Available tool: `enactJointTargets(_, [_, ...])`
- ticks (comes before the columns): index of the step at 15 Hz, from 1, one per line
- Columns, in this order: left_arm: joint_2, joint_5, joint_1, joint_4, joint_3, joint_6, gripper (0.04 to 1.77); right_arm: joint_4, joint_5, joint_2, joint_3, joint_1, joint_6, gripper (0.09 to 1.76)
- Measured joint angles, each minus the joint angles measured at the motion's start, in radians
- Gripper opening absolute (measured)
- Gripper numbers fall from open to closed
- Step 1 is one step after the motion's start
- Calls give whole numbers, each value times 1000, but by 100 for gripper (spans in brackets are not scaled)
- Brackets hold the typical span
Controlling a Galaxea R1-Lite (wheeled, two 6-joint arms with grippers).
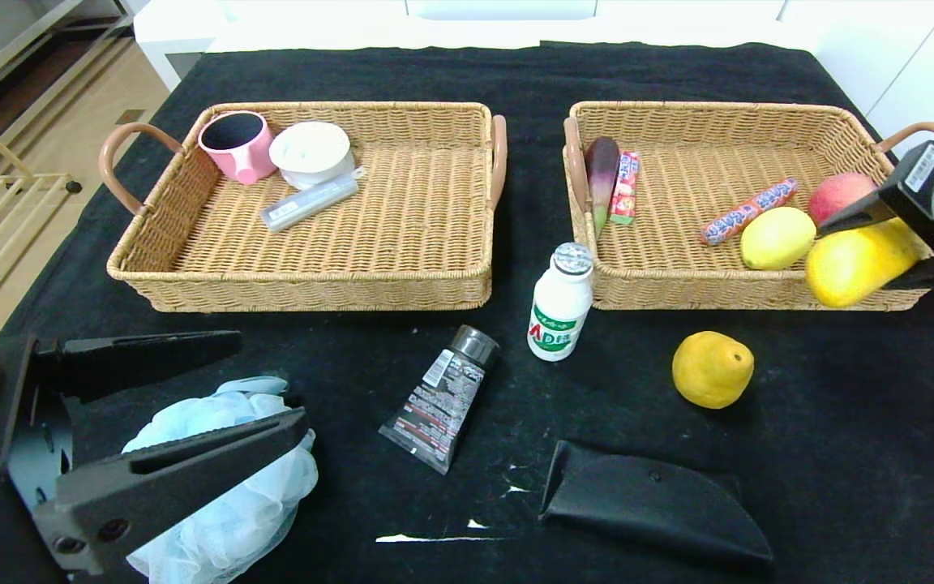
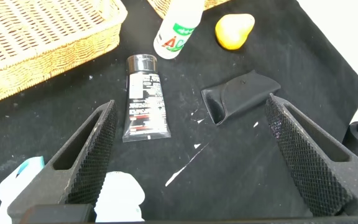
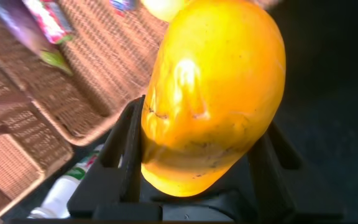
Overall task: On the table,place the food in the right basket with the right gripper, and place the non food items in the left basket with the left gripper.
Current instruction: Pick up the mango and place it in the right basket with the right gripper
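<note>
— Closest to us, that left gripper [image 1: 260,381] is hanging over the pale blue bath pouf [image 1: 228,478], fingers spread wide, nothing between them.

— And where does the pouf sit, taking the white drink bottle [image 1: 561,304] as the mark?

— Well to the robot's left of it and nearer us, on the black table [image 1: 840,422]. The grey-capped tube [image 1: 441,399] lies just left of the bottle and a little nearer, cap pointing toward the baskets. A black pouch [image 1: 653,503] lies nearer than the bottle and slightly right.

— The yellow fruit on the cloth?

— That yellow pear [image 1: 713,369] is right of the bottle, apart from it, standing alone.

— What about the other arm?

— Far right of the bottle, the right gripper [image 3: 197,155] is pinching a big yellow mango [image 3: 213,93] from both sides. It hangs at the front right corner of the right basket [image 1: 678,288], over the rim.

— Inside that basket?

— A lemon [image 1: 777,238] and a peach [image 1: 838,195] near the mango, a long wrapped candy stick [image 1: 747,212], and at the end nearest the bottle a purple eggplant [image 1: 601,174] beside a red snack pack [image 1: 624,186]. The bottle stands just in front of the basket's front left corner.

— And the left basket [image 1: 313,288]?

— Behind and left of the bottle: a pink cup [image 1: 236,146], a white round container [image 1: 310,154] touching it, and a grey flat case [image 1: 309,204] just in front.
</note>
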Motion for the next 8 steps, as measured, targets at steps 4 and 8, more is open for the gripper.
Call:
enactJointTargets(4, [3, 0, 0, 0, 2, 1, 172, -17, -2, 93, -143, 17, -35, 102])
enactJointTargets(8, [3, 0, 0, -1, 1, 2, 172, -147, -2, 164, -166, 10, -51, 102])
